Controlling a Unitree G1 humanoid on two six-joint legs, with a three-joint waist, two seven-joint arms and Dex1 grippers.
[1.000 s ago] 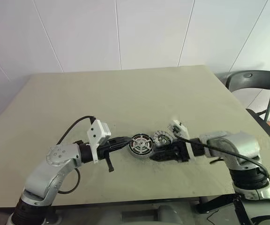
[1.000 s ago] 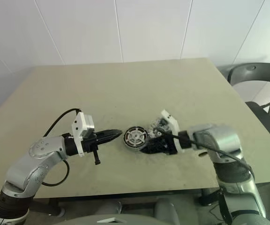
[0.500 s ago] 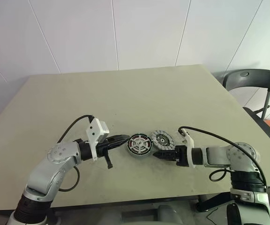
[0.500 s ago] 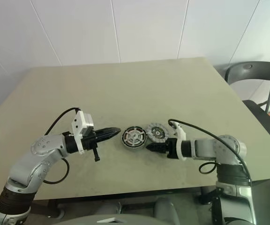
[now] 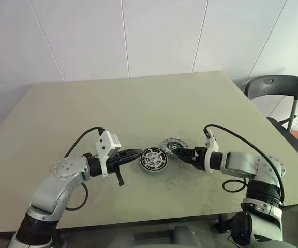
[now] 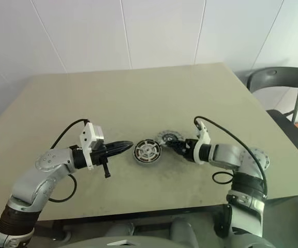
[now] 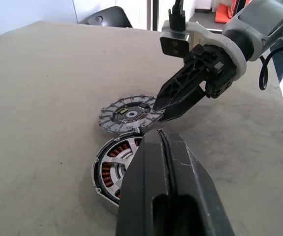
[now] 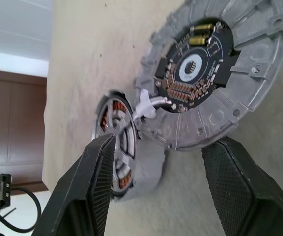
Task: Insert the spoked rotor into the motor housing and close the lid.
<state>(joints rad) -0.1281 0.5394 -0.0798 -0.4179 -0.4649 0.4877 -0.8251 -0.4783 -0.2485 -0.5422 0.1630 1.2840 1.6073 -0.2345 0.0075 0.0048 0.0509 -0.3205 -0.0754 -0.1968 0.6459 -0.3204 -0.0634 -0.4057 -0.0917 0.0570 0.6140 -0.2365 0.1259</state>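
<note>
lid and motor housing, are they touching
Touching. In the left wrist view the lid meets the motor housing at its rim, joined there by a small white connector.

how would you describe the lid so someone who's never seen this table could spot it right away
On the beige table, look between the two grippers, where two round parts lie side by side. The lid is the one nearer the right gripper, tilted on the housing's rim. Unlike the black-rimmed motor housing with copper windings, it is a flat grey metal disc with a scalloped edge and a circuit board at its centre.
</note>
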